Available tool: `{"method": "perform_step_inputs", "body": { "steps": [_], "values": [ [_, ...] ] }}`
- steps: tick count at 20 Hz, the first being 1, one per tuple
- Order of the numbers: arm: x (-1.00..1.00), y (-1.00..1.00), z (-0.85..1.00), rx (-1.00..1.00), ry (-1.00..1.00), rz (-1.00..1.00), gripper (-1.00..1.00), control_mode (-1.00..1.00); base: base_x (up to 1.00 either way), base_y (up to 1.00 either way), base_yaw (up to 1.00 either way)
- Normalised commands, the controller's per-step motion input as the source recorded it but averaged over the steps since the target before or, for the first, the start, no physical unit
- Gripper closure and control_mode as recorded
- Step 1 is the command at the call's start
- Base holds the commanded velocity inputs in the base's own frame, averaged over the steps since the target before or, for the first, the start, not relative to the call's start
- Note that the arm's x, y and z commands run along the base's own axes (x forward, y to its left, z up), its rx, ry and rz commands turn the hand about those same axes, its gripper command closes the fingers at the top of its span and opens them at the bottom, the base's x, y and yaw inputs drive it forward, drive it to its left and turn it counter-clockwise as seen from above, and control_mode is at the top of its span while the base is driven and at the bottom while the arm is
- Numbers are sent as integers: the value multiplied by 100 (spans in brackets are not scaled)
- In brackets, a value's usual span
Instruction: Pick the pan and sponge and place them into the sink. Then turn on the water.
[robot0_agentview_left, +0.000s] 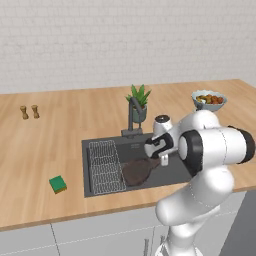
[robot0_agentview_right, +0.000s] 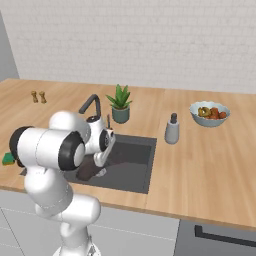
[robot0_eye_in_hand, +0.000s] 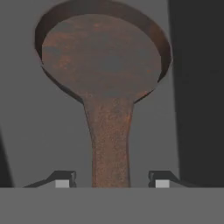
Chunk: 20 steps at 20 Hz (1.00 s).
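The dark brown pan (robot0_agentview_left: 134, 171) lies inside the dark grey sink (robot0_agentview_left: 176, 171), its long handle (robot0_eye_in_hand: 110, 140) pointing toward my hand. My gripper (robot0_eye_in_hand: 112, 181) hangs just above the handle's end, open, with a gap on each side between the fingertips (robot0_eye_in_hand: 62, 182) and the handle. From the left base view the gripper (robot0_agentview_left: 163, 159) is over the sink's middle. From the right base view the pan (robot0_agentview_right: 88, 172) shows partly behind my arm. The green and yellow sponge (robot0_agentview_left: 58, 184) sits on the wooden counter left of the sink, also seen as the sponge (robot0_agentview_right: 7, 159). No water runs from the dark faucet (robot0_agentview_left: 133, 112).
A wire rack (robot0_agentview_left: 105, 166) lies in the sink's left part. Behind the sink stands a potted plant (robot0_agentview_left: 139, 102). A fruit bowl (robot0_agentview_right: 210, 113) and a soap dispenser (robot0_agentview_right: 172, 129) are to the right. Two small shakers (robot0_agentview_left: 29, 111) stand at far left.
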Motion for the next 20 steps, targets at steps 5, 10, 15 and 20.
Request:
{"method": "perform_step_inputs", "body": {
  "steps": [5,10,15,20],
  "values": [
    [-27,0,9,0,-21,4,-100,-100,0,0,0],
    [-21,0,60,2,-16,4,-100,-100,0,0,0],
    [-8,-11,97,14,-6,0,-100,-100,0,0,0],
    [-19,-20,100,11,-3,0,-100,-100,0,0,0]
  ]
}}
